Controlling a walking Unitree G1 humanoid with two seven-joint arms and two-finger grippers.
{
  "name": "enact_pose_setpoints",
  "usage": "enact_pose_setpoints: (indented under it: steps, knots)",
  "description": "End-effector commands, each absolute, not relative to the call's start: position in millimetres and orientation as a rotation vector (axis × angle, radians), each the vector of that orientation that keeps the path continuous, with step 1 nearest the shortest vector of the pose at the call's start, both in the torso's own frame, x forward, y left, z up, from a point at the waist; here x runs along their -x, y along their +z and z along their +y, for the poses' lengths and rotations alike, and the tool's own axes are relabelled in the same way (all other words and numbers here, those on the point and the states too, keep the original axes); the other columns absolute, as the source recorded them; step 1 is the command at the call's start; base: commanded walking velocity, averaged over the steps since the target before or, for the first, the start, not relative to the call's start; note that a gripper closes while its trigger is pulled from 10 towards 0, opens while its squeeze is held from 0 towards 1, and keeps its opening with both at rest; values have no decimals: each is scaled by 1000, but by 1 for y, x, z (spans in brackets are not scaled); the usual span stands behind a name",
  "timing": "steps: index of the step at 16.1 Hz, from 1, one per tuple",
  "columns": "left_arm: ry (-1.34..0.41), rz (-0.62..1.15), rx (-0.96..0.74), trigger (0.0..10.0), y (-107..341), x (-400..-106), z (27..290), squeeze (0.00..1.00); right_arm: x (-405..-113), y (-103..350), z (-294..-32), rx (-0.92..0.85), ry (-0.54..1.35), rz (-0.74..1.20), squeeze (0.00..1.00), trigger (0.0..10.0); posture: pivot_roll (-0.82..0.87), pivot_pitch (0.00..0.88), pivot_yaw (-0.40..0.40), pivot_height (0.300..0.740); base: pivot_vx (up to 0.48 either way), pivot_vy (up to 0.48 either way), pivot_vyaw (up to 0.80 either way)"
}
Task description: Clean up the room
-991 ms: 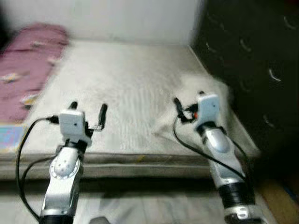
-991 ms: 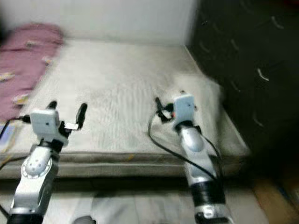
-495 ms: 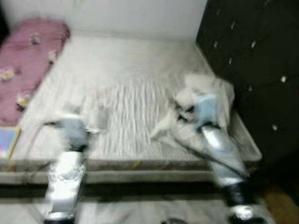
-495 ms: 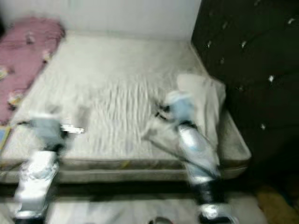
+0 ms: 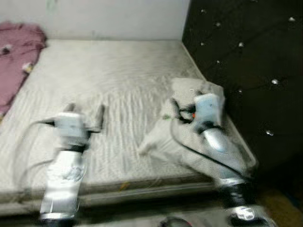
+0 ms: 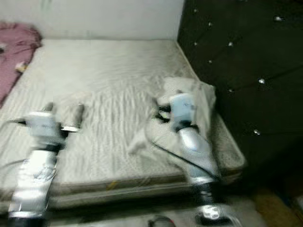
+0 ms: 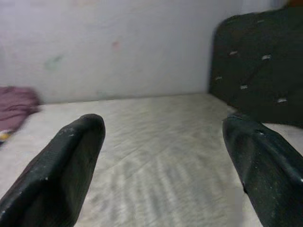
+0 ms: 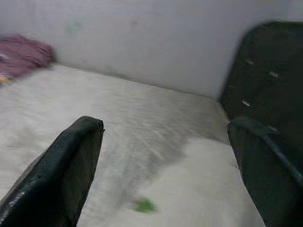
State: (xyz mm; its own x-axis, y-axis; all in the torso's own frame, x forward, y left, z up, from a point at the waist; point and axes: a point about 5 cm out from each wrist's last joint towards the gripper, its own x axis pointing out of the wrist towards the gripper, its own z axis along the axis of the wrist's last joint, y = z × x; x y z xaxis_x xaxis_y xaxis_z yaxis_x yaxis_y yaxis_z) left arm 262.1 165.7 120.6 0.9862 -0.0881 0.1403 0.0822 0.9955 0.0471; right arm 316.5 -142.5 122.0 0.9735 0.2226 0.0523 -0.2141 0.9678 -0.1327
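The middle of the mattress (image 5: 109, 75) lies bare and flat, open from its near edge back to the white wall (image 5: 109, 19). On the robot's right a rumpled white cloth (image 5: 165, 137) is heaped near the corner, hard by the dark tufted headboard (image 5: 241, 61) that walls off that whole side. At the far left a pink blanket (image 5: 16, 52) is bunched on the mattress edge, well apart from the bare stretch.
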Motion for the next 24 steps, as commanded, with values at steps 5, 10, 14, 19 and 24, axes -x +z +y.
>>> enact_pose_setpoints:
  steps: [5,10,14,19,24]
  knots:
    - [34,-99,-54,10000,118,-256,184,0,-316,129,-130,89,200,-106,0,10000,-38,0,-38,740,0,0,0]
    - [55,-55,-87,10000,109,-246,187,0,-312,116,-116,30,179,-64,0,10000,1,0,-48,740,0,0,480]
    - [83,0,-59,10000,93,-231,186,0,-297,92,-123,54,140,23,0,10000,-7,0,-50,740,0,0,0]
    - [78,-1,-72,10000,93,-234,184,0,-296,90,-123,50,139,29,0,10000,-4,0,-57,740,0,0,-160]
    - [52,-3,-68,10000,95,-230,179,0,-295,96,-126,50,125,18,0,10000,-18,0,-53,740,0,-59,-480]
